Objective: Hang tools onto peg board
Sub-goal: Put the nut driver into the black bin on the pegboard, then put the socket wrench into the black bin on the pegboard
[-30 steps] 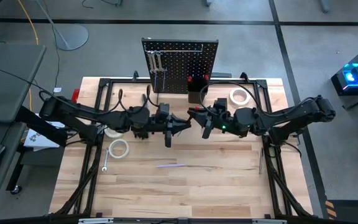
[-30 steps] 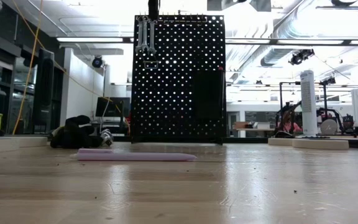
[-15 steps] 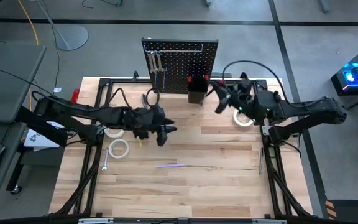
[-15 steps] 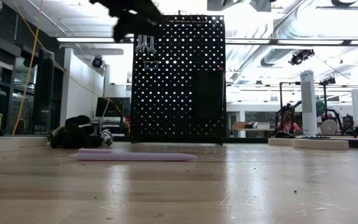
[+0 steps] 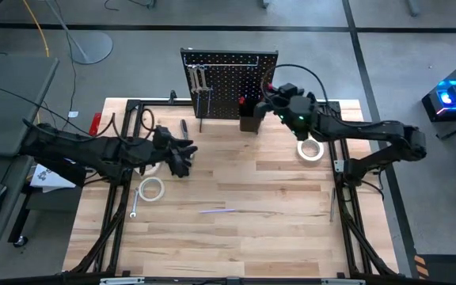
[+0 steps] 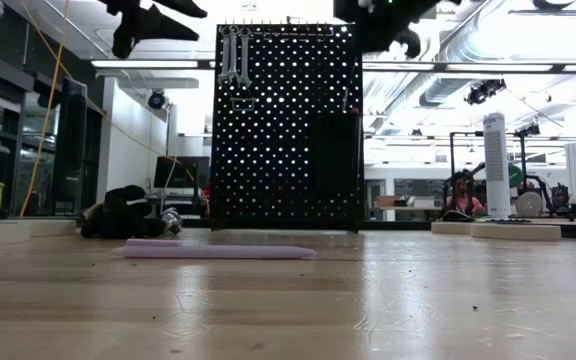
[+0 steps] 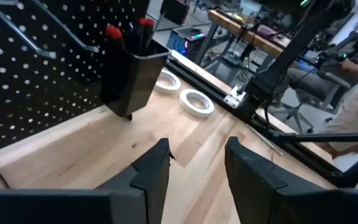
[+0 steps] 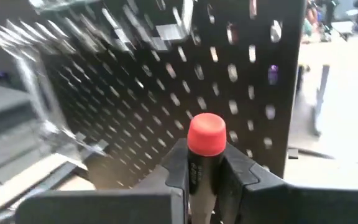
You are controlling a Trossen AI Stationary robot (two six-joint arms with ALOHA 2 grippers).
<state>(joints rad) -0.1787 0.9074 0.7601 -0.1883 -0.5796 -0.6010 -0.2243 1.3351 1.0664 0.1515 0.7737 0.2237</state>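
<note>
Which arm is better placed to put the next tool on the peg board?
Right. The right gripper is shut on a red-capped screwdriver right in front of the peg board, near the black bin. The left gripper is open, empty, farther back.

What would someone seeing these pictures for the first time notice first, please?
Most striking is the red-capped screwdriver clamped in the right gripper, held up close to the black peg board at the table's far edge. On the board, silver wrenches hang at its upper left and a small black bin holds red-topped tools. The left gripper hovers open over the wood, empty.
</note>
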